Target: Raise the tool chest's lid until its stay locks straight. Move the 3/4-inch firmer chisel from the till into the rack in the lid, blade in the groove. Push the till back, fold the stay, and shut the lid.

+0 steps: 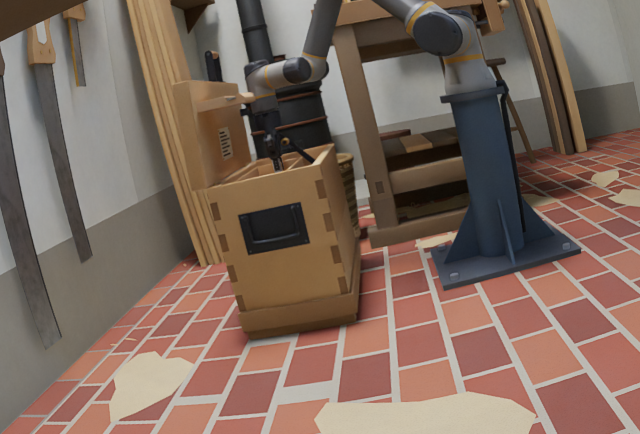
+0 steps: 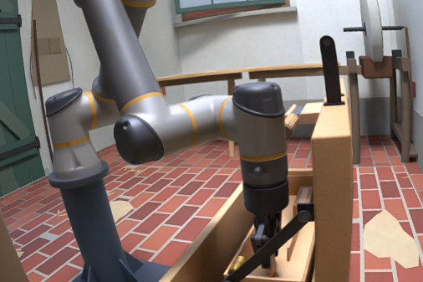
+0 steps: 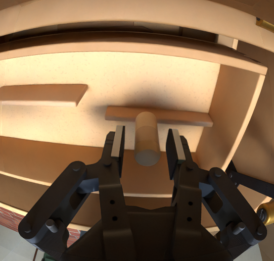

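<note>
The chisel's round wooden handle [image 3: 147, 140] rests across a wooden ledge [image 3: 158, 116] in the till, pointing up toward the wrist camera. It lies between the fingers of my gripper [image 3: 147, 146], which is open and holds nothing as it reaches down into the tool chest [image 1: 287, 235]. The chest's lid [image 1: 209, 132] stands raised behind it, and the dark stay [image 2: 271, 242] runs slanting from the lid down into the chest, just beside my fingers. The chisel's blade is hidden.
The raised lid [image 2: 332, 181] stands close on one side of my wrist, with the chest's wall on the other. My blue pedestal [image 1: 491, 202] stands on the brick floor beside a workbench [image 1: 408, 109]. Planks [image 1: 160, 109] lean behind the chest.
</note>
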Available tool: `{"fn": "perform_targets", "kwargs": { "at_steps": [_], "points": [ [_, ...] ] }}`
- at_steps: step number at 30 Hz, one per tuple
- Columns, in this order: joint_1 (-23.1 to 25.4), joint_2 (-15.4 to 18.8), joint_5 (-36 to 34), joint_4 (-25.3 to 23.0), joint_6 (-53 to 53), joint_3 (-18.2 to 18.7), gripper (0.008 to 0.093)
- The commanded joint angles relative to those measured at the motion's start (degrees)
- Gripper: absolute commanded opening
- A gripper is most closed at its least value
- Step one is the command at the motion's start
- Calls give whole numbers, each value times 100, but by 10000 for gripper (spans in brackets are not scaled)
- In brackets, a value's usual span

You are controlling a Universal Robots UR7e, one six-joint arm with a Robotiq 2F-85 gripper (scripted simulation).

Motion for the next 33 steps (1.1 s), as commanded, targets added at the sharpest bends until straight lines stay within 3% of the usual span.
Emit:
{"fn": "perform_targets", "kwargs": {
  "at_steps": [1,15,33],
  "points": [
    [0,-5,0,-3,0,-2,440],
    [0,-121,0,109,0,0,440],
    [0,-727,0,760,0,-44,440]
  ]
}}
